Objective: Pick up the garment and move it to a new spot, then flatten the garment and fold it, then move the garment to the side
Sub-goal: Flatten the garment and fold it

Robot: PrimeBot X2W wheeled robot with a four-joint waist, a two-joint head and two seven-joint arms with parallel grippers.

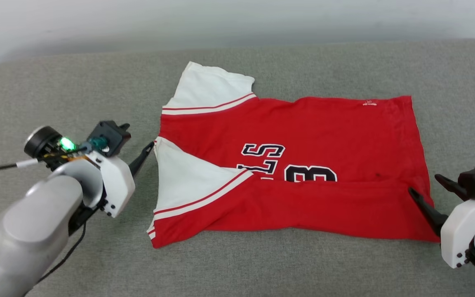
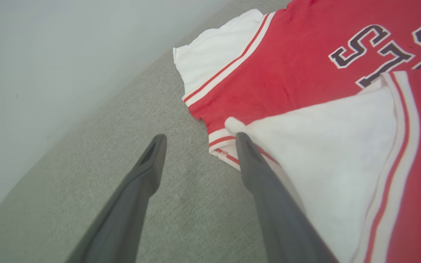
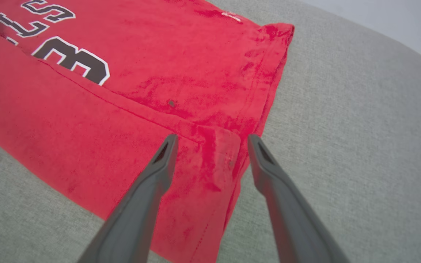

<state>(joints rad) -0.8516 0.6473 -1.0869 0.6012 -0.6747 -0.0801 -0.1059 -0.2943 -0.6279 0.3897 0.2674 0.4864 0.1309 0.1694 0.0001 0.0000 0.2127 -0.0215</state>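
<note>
On the grey cushion [image 1: 262, 268], the garment [image 1: 324, 136] is seen lying flat, its near long edge folded over the lettering. The left gripper [image 2: 200, 137] and right gripper [image 3: 213, 138] are spread open and empty at opposite ends. For a square second fold, the far corners should be gripped evenly.

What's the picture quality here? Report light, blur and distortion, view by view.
Head view: soft even light, sharp, no hard shadows around the garment. Left wrist view: wide-angle stretch, the left gripper looms large, slightly soft. Right wrist view: the garment's red looks blotchy and oversaturated, lettering crisp.
</note>
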